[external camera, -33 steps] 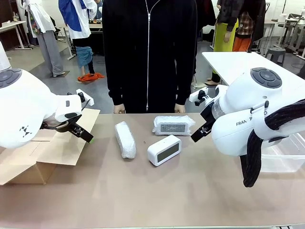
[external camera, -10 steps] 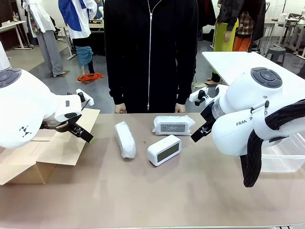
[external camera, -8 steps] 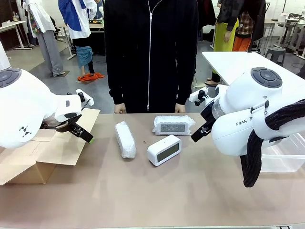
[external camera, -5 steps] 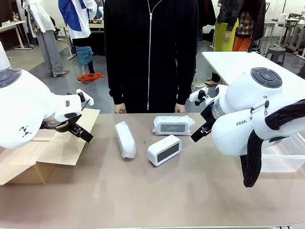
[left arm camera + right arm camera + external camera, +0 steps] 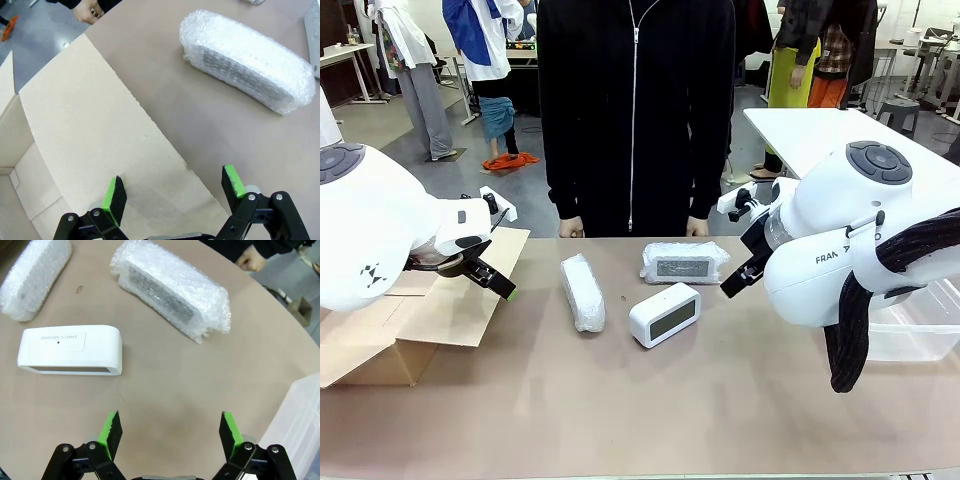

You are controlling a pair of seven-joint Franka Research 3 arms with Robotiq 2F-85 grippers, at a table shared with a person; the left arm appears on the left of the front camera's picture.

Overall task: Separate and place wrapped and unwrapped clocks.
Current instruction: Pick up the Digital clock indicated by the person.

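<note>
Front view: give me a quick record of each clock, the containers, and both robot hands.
bare clock: mid-table, nearest the robot
left wrapped clock: left of the bare clock, apart from it
far wrapped clock: behind the bare clock, nearer the person
cardboard box: table's left side, open
clear bin: table's right side
left hand: open, empty, above the box flap
right hand: open, empty, right of the clocks

The bare white clock (image 5: pixel 70 352) reads "SNOOZE/LIGHT".
</note>
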